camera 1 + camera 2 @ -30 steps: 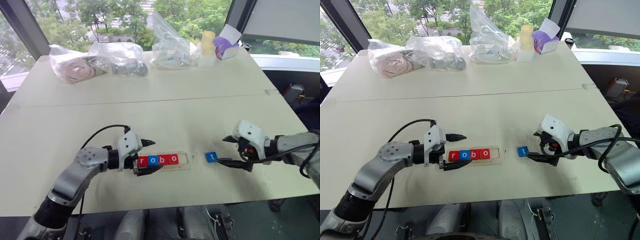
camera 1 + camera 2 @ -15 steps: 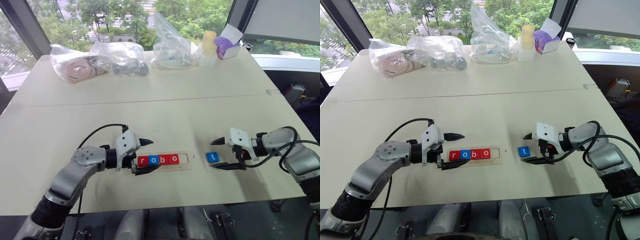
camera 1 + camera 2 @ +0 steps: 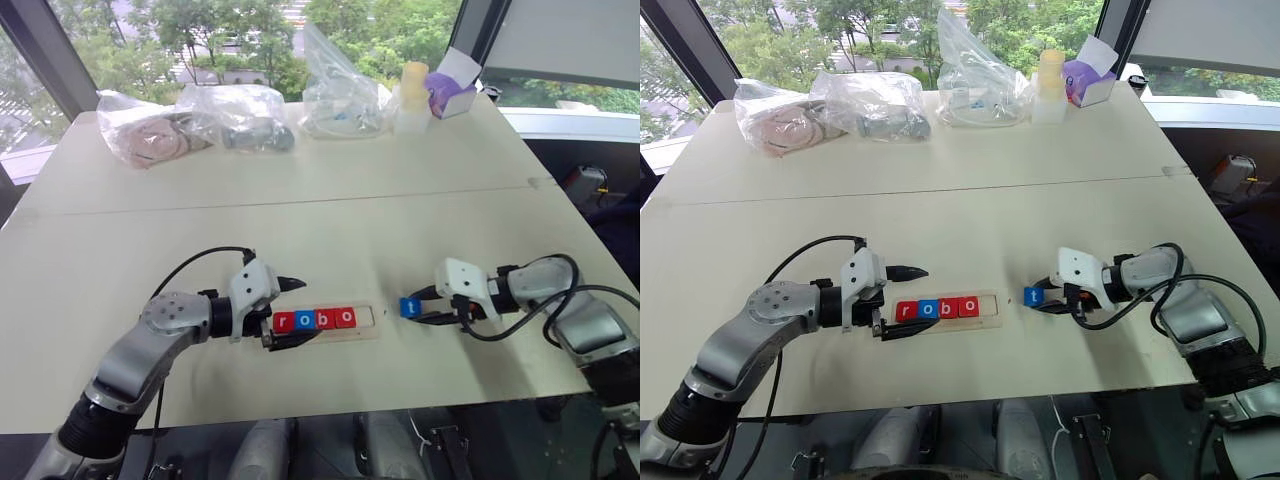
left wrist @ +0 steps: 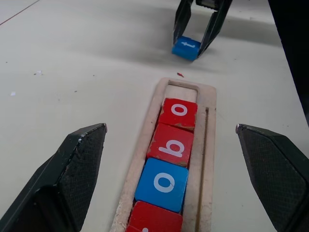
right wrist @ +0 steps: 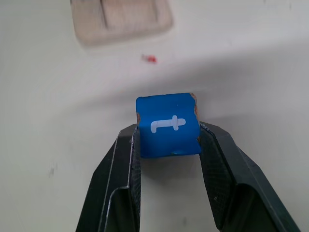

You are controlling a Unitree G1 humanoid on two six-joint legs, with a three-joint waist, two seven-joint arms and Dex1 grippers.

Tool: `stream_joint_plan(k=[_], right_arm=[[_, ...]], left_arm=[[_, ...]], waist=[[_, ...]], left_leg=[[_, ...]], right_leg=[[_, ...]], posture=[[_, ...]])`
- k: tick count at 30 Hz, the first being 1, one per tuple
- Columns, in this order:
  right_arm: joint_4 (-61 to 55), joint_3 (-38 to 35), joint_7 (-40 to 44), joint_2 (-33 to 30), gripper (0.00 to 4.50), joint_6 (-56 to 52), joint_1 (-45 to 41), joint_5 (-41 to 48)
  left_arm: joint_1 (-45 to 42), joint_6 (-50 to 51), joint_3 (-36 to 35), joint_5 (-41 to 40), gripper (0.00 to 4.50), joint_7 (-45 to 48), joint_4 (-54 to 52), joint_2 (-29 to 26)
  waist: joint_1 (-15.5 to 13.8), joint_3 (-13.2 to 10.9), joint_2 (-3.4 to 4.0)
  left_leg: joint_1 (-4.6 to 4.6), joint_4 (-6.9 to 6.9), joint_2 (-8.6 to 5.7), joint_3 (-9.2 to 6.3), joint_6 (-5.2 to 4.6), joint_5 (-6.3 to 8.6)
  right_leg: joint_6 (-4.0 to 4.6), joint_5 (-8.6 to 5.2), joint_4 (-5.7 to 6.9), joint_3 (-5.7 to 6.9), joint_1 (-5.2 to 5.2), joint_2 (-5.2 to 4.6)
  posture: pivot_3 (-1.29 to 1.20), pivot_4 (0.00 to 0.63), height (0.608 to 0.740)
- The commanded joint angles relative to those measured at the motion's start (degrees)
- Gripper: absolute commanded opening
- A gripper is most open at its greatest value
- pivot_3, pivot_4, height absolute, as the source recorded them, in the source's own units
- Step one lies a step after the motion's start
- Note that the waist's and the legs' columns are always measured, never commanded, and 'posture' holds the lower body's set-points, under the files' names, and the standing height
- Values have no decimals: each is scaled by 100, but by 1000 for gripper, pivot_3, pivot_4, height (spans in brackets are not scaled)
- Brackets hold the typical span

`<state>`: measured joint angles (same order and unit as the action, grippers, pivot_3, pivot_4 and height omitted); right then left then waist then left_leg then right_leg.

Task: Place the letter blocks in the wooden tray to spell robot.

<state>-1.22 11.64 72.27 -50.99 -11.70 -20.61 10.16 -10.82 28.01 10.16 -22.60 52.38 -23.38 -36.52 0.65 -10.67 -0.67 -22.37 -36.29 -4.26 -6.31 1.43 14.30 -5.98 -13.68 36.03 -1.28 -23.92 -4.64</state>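
Left eye view, centre: wooden tray [image 3: 366,327] holding r, o, b, o. Right of centre: right end effector [image 3: 420,306] clamped on blue t block [image 3: 409,307]. Left of centre: left end effector [image 3: 287,312] spread wide, empty, astride tray end.

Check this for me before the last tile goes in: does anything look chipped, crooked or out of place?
A tiny red fleck lies on the table just off the wooden tray at its empty end. The end red o tile looks nicked along its near edge. The right gripper pinches the blue t tile squarely.
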Motion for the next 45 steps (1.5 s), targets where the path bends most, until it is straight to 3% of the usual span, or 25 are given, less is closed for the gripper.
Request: stream_joint_plan(k=[1,9,45], right_arm=[[-765,57,-9,107,1139,-589,-203,186],[-1368,445,-134,314,1139,-1325,-330,-11],[-1070,1199,-230,834,1139,-1382,-858,-636]], left_arm=[[-11,-4,-124,-80,4500,4,-199,-37],[-16,21,-125,-91,4500,-23,-219,-41],[191,183,-145,-144,4500,-287,-514,-18]], waist=[[-6,0,0],[-21,0,0],[-4,0,0]], left_leg=[[0,0,0,0,0,0],[-2,-1,-2,-1,0,0],[-3,-1,-2,-1,1,0]], right_leg=[[0,0,0,0,0,0],[0,0,-2,1,0,-2],[0,0,2,1,-5,1]], posture=[[0,150,740],[0,150,740],[0,150,740]])
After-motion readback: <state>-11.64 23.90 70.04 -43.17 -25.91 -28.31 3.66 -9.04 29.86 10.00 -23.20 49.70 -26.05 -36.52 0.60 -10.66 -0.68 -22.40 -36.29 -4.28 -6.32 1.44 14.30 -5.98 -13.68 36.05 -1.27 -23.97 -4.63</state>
